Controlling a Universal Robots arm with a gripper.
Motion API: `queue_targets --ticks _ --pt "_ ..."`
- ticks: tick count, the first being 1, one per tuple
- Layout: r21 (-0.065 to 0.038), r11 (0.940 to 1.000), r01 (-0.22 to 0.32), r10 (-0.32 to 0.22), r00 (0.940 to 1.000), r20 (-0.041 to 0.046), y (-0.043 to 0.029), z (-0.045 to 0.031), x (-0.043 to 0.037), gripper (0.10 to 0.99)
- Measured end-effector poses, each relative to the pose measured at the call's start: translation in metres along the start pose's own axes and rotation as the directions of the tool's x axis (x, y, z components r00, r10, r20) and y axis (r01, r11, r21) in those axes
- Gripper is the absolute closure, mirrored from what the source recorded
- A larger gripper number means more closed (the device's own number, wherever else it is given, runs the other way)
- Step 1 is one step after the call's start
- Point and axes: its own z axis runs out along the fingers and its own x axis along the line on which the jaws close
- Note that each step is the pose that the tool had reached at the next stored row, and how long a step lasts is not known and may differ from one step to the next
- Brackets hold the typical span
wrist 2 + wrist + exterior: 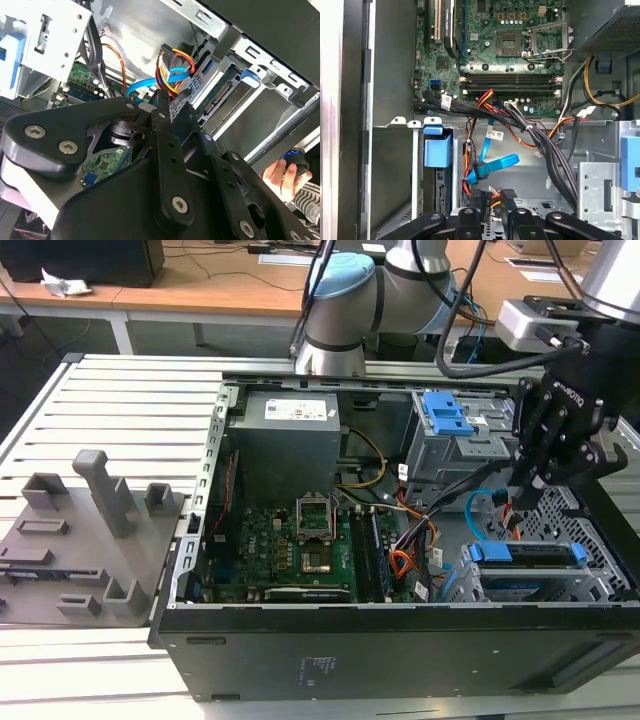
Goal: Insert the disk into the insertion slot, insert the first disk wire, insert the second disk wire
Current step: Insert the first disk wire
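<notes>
The disk (527,556), silver in its bright blue carrier, lies in the insertion slot (592,532), a perforated metal cage at the exterior view's right. My gripper (522,498) hangs just above the cage's inner end. In both wrist views it is part open around the dark plug of the first disk wire (496,192), the red, orange and yellow bundle (173,70). That plug is close to the disk's connector edge (220,96). The second disk wire (496,165), a light blue flat cable (150,88), loops loose beside it, its plug free.
The open computer case holds the motherboard (290,540), the power supply (285,440) and a grey drive box with a blue latch (447,415). Black cable bundles (540,140) cross near the cage. A person's hand (280,175) shows outside the case. A grey fixture tray (80,540) lies at the exterior view's left.
</notes>
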Motion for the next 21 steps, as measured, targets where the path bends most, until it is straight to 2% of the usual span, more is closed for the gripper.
queue_targets --ticks 2,8,13,15,21 --pt "0.000 1.0000 0.000 0.000 1.0000 -0.0030 -0.0001 0.0032 0.0007 0.784" --pt "0.000 1.0000 -0.001 0.001 0.9998 -0.0220 -0.0002 0.0065 0.0010 0.784" --pt "0.000 1.0000 -0.001 0.001 0.9997 -0.0225 -0.0003 0.0066 0.0010 0.800" --pt "0.000 1.0000 -0.001 0.001 0.9997 -0.0227 -0.0003 0.0066 0.0010 0.918" --pt "0.000 1.0000 -0.001 0.001 0.9997 -0.0233 -0.0003 0.0066 0.0010 0.918"
